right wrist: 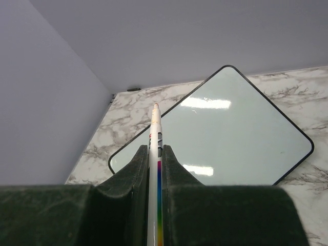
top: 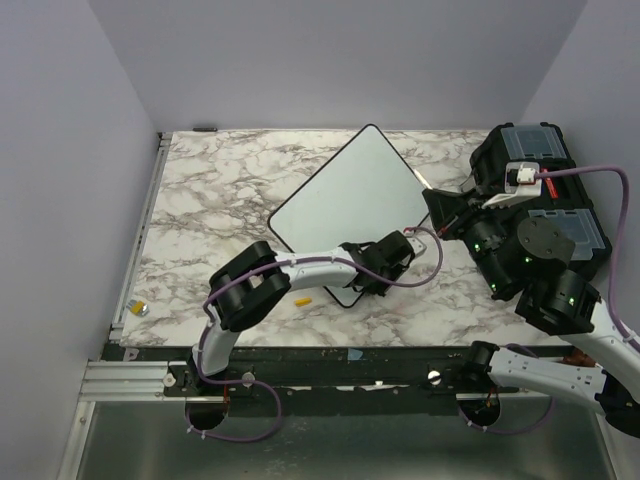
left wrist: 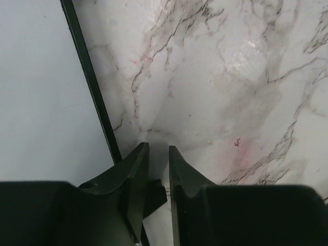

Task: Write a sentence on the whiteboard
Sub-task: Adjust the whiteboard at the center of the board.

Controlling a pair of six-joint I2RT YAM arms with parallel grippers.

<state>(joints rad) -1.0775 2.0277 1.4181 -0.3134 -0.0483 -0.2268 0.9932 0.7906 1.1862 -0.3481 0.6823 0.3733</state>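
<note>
The whiteboard (top: pixel 345 195) lies flat near the middle of the counter (top: pixel 220 190), turned so that its corners point like a diamond. One corner aims at 12 o'clock and another at 6 o'clock, toward the arm bases. Its face is glossy white and carries reflections of the lights.

The left end effector (left wrist: pixel 156 149) sits over the board's 6 o'clock corner. Its jaws are narrow, with a slim gap between the tips and marble showing through it. The board's black rim runs under one finger, and a dark bit shows between the fingers further back. Whether that bit is pinched cannot be told.

The right end effector (right wrist: pixel 155 148) is at 3 o'clock of the board, between it and a black toolbox (top: pixel 528 140). It is clamped on a white marker (right wrist: pixel 155 123) with a rainbow stripe, tip pointing toward the board.

A small yellow piece (top: pixel 302 299) lies on the counter at 8 o'clock of the board's near corner. Another small object (top: pixel 140 308) sits at the counter's 9 o'clock edge.
</note>
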